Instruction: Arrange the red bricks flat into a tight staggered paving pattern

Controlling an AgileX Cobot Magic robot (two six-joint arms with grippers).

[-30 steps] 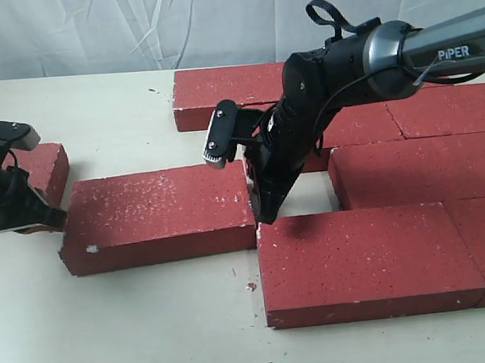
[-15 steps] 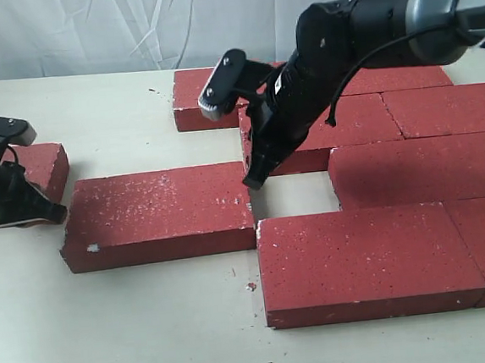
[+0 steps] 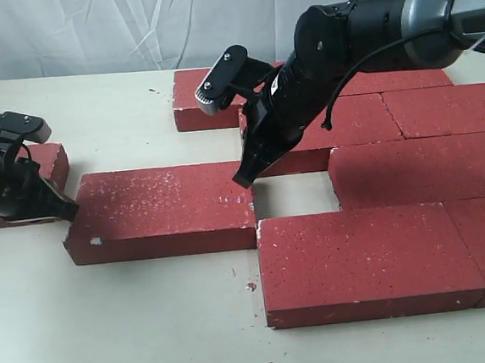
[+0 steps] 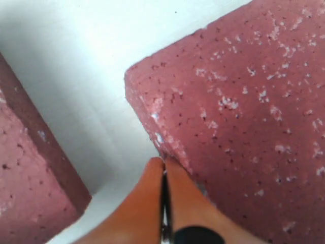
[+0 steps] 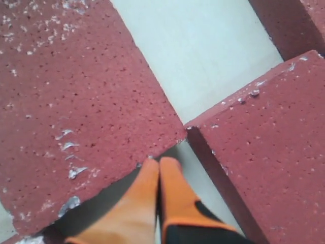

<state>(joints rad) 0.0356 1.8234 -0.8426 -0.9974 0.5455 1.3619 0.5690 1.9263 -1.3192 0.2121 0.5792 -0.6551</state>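
- The bricks (image 3: 377, 259) lie flat on the counter (image 3: 136, 327). Most of them sit close together in rows on the right.
- One loose brick (image 3: 160, 207) lies left of the rows. A bare gap (image 3: 295, 194) shows between it and the next brick in its row.
- A far brick (image 3: 50, 164) lies at the left edge, partly under the left arm.
- The left fingers (image 3: 65, 211) are pressed shut and hold nothing. Their tip touches the left end of the loose brick.
- The right fingers (image 3: 246, 177) are also shut and hold nothing. Their tip is at the back right corner of the loose brick.
- The step in hand looks like sliding the loose brick into the gap.
- Next, the left fingers should probably push the brick right until it meets its neighbor. The push must be straight, or the brick may turn. The right fingers may need to steer it or move away.
- Only the exterior view shows all the rows and the gap.
- The left wrist view shows up close that the left fingers (image 4: 158, 175) press on the loose brick (image 4: 244, 101) near a corner.
- The right wrist view shows the right fingers (image 5: 152, 175) at a brick's edge. Beside them, two bricks meet corner to corner. It is hard to tell which bricks these are.
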